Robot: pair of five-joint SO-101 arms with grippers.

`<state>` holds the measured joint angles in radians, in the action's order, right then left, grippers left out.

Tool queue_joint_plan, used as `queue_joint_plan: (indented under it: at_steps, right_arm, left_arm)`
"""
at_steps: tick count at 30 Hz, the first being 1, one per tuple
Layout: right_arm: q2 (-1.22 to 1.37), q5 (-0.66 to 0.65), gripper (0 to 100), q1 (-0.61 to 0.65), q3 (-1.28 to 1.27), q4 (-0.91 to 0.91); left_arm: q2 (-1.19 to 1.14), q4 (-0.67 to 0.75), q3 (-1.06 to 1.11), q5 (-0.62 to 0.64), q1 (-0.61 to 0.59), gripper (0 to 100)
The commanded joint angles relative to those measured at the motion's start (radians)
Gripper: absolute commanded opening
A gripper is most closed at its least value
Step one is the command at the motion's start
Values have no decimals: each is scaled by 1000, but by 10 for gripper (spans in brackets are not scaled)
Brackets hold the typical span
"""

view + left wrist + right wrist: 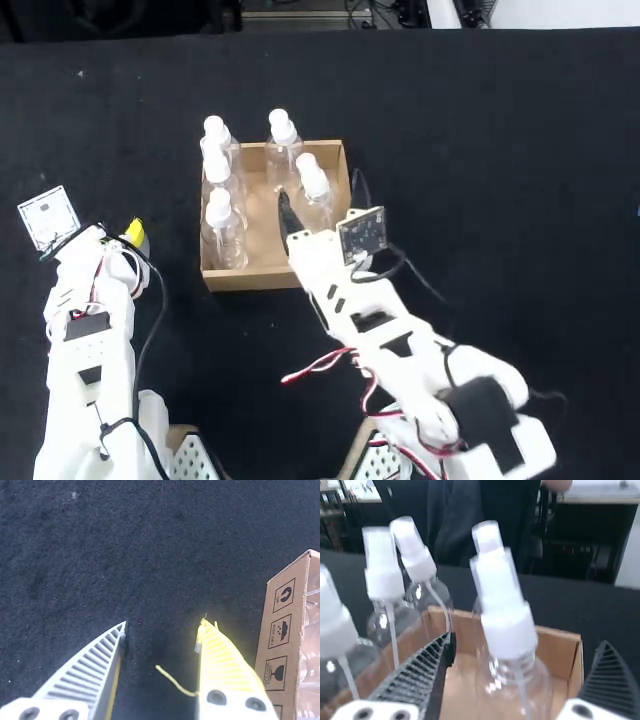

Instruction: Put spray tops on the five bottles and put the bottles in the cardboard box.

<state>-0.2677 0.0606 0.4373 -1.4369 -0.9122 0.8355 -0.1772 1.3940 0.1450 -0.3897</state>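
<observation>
The cardboard box (262, 272) sits mid-table with several clear bottles standing in it, each with a white spray top, such as those at the back (283, 130) and on the left (220, 212). My right gripper (316, 215) hangs over the box's right side. It is open, with its black fingers (427, 667) on either side of the nearest bottle (512, 630) without touching it; that bottle (312, 180) stands upright. My left gripper (128, 236) rests left of the box, open and empty above the black table, its yellow finger (217, 657) nearest the box wall (285, 645).
A black cloth covers the table (500, 150), with free room to the right of the box and behind it. The arm bases (180, 455) stand at the near edge. Dark furniture (570, 535) stands beyond the table.
</observation>
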Motion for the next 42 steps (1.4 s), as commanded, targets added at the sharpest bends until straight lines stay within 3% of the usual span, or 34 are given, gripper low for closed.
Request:
queue_joint_plan:
  at_steps: [1,10,19,22,24,26,27,29,34,42]
  right_arm:
    - [-117,-9,376,2,65,86]
    - [-424,-9,375,2,88,308]
    - [-800,-2,374,-11,217,887]
    - [-917,-2,300,-58,217,1071]
    - [-992,-2,181,-114,217,1203]
    - [-1069,-2,30,-184,217,1307]
    - [-1099,-2,5,-216,217,1355]
    - [-1152,-3,51,-261,213,1464]
    - [-1237,-9,10,-272,206,1712]
    - [-1431,-9,11,-279,125,1962]
  left_arm:
    - [9,20,-18,-6,2,202]
    - [9,20,-16,-6,1,202]
    - [11,11,-12,-6,-42,199]
    - [31,-48,-25,-6,-45,113]
    - [92,-137,-44,-6,-41,30]
    - [192,-216,-42,3,-39,45]
    - [247,-245,-38,3,-39,52]
    - [361,-278,-7,-3,-35,31]
    - [638,-333,113,-114,61,30]
    - [985,-600,136,-150,183,30]
